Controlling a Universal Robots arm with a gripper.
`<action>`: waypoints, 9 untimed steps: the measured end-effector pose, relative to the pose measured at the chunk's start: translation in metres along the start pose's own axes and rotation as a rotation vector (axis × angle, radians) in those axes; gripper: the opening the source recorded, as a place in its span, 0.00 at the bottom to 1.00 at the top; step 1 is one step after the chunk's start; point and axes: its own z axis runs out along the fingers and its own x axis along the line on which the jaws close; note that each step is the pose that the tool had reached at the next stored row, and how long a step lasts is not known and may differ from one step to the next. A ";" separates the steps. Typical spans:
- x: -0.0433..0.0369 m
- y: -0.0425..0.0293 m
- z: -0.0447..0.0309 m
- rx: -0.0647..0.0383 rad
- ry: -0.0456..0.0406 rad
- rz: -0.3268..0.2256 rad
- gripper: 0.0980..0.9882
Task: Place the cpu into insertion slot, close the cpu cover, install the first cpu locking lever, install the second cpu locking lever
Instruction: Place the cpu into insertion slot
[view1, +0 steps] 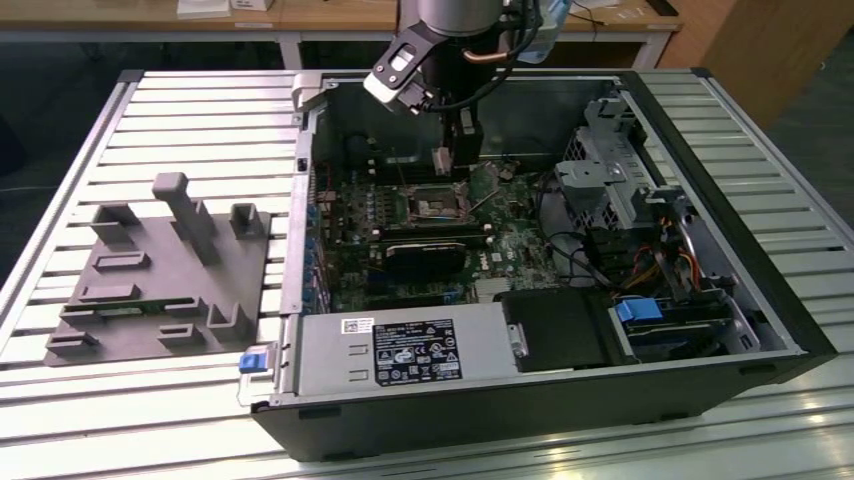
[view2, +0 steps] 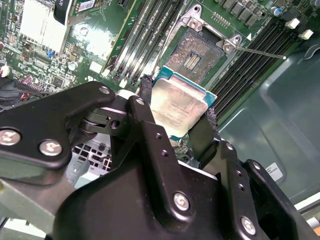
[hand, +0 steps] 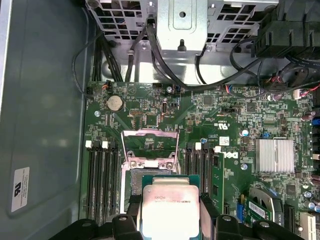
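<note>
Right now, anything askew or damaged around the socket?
Nothing stands out. The tool grips the cpu by two edges near the slot, which is bare. The cover stands swung up, and a lever sticks out unlatched. No damage that I can see.

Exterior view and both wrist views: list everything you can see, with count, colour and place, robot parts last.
table: one, silvery slats, under everything.
case: one, black, open, on the table.
fixture tray: one, grey, on the table, at the exterior view's left of the case.
circuit board: one, green, inside the case.
socket: one, dark centre, silvery rim, on the circuit board, empty.
socket cover: one, silvery, raised open at the socket.
memory slots: two banks, black, flanking the socket.
chip: one, silvery-beige, held just off the socket.
gripper: one, black, shut on the chip.
arm: one, grey, over the case.
</note>
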 end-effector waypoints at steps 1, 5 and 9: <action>0.0000 0.0000 0.0003 0.000 0.0002 0.000 0.50; 0.0000 -0.0002 0.0022 0.000 0.0002 0.000 0.50; 0.0000 -0.0005 0.0054 0.000 0.0004 -0.002 0.50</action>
